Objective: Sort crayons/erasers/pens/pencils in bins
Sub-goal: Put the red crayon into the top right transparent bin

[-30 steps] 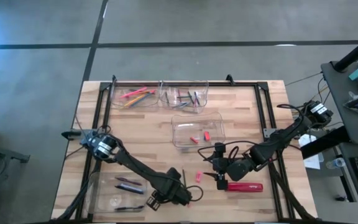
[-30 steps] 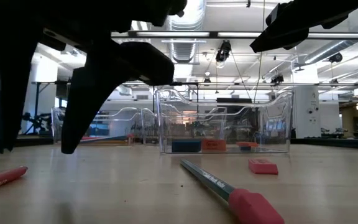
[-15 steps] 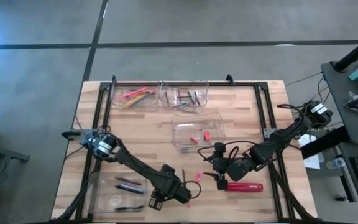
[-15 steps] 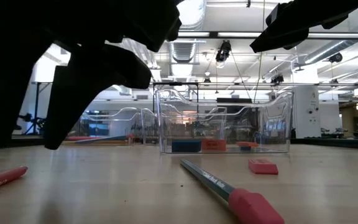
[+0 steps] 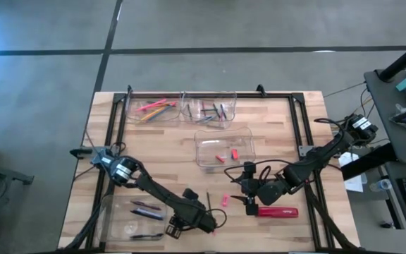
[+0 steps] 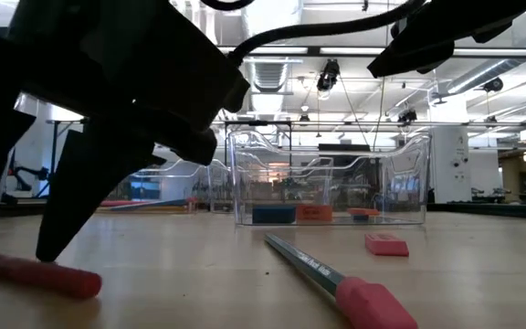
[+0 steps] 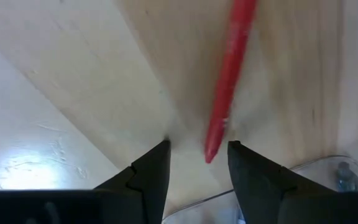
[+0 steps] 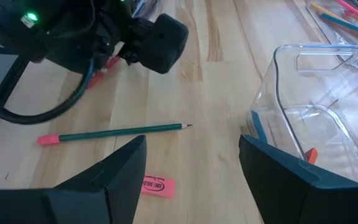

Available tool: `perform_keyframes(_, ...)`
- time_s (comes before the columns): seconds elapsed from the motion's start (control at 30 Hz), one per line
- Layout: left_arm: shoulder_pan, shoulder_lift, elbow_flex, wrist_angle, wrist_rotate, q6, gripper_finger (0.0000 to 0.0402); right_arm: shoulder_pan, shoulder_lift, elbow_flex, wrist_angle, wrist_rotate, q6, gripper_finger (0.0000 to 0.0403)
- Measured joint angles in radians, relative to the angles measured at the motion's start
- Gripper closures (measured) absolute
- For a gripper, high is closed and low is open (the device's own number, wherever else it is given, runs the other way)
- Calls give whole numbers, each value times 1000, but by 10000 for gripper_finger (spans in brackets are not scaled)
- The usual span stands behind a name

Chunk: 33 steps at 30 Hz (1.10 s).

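A red stick (image 7: 230, 74) lies flat on the wooden table near its near edge; it also shows in the low view (image 6: 39, 274). My left gripper (image 7: 197, 155) is open and low over it, its fingers on either side of the stick's end; it shows in the high view (image 5: 207, 224). My right gripper (image 8: 191, 155) is open and empty, hovering right of the middle (image 5: 249, 202). A green pencil with a pink end (image 8: 114, 132) and a pink eraser (image 8: 158, 184) lie loose on the table between the two grippers. My left gripper points down at the table with the red stick's end (image 7: 211, 149) in the gap between its two fingers. The stick lies flat on the table. Whether a finger touches it, I cannot tell.
Two clear bins stand at the far edge, one with pencils (image 5: 154, 107) and one with crayons (image 5: 208, 107). A bin with erasers (image 5: 224, 137) is at the middle, another with dark sticks (image 5: 115, 212) at the near left. A red oblong object (image 5: 277, 211) lies by my right gripper.
My left gripper has come down toward the table and gone a little toward its left edge, over the red stick. The red stick has slid and turned on the table and now lies more crosswise in the low view.
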<state>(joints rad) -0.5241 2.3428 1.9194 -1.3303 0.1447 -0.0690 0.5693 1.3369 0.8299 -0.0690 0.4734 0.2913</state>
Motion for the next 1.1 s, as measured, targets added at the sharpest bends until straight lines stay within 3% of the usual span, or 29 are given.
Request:
perform_keyframes(0.17, 0, 0, 8, 5, -76, -4, 254, 0, 0, 0, 0, 0, 4, 158)
perform_keyframes(0.7, 33, -2, 11, 164, -155, 23, 258, 0, 0, 0, -1, 0, 5, 158)
perform_keyframes(1.1, 41, -4, -11, 181, -195, 7, 391, 0, 0, 0, -1, 1, 4, 158)
